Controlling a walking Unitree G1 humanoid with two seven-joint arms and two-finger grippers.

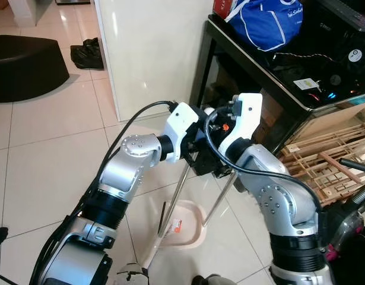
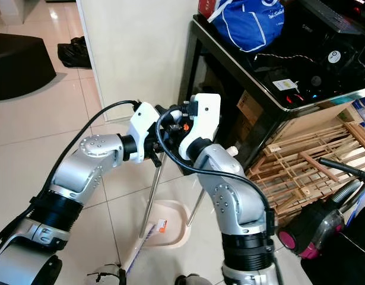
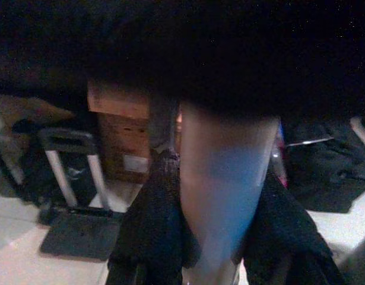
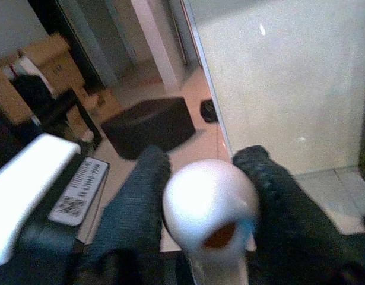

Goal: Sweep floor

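The tiled floor (image 1: 45, 142) fills the scene, pale and glossy. At 12 o'clock from the robot a cream wall panel (image 1: 152, 53) stands upright, and at 1 to 2 o'clock a black glossy cabinet (image 1: 271, 77) carries a blue bag (image 1: 268, 24) and some electronics. At 10 o'clock lies a large black rounded stool (image 1: 25, 65), with a small black bag (image 1: 87, 54) on the floor past it near the wall panel. At 3 o'clock a wooden slatted rack (image 1: 333, 157) leans low beside the cabinet, and a vacuum cleaner (image 2: 316, 228) with a magenta part sits at 4 o'clock.

Both silver arms meet in front of the robot's chest. The left gripper (image 3: 197, 237) is closed around a pale handle (image 3: 227, 196), which looks blurred in its wrist view. The right gripper (image 4: 209, 196) clasps a rounded white handle end (image 4: 209, 199) between its two black fingers (image 4: 135, 208).

Two thin metal poles (image 1: 179, 190) run down from the grippers toward 6 o'clock. At their foot a pale pink dustpan (image 1: 185, 228) rests on the floor, just ahead of the robot's feet, well apart from the cabinet and rack. A small orange and white label (image 1: 176, 225) shows on it.
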